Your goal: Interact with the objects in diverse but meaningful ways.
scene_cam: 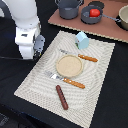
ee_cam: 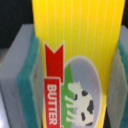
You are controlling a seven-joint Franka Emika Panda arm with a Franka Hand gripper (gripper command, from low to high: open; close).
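In the wrist view a flat yellow box (ee_cam: 75, 30) with a red "BUTTER" ribbon and a cow picture fills the frame. It sits between my gripper's (ee_cam: 74, 70) two grey fingers, whose green pads (ee_cam: 27, 80) press on both of its sides. In the exterior view the white arm and gripper (scene_cam: 35, 47) are low over the black table, just left of the placemat (scene_cam: 35, 82), and the box is hidden there. A pale blue house-shaped carton (scene_cam: 82, 40) stands at the mat's far side. A brown sausage (scene_cam: 61, 96) lies at the near side. A red tomato (scene_cam: 94, 12) sits in a grey pot (scene_cam: 86, 18).
A round wooden plate (scene_cam: 68, 65) lies mid-mat, with a wooden-handled knife (scene_cam: 84, 57) behind it and a fork (scene_cam: 67, 80) in front. Another grey pot (scene_cam: 68, 7) and a pan (scene_cam: 123, 18) stand on a brown board (scene_cam: 107, 29) at the back.
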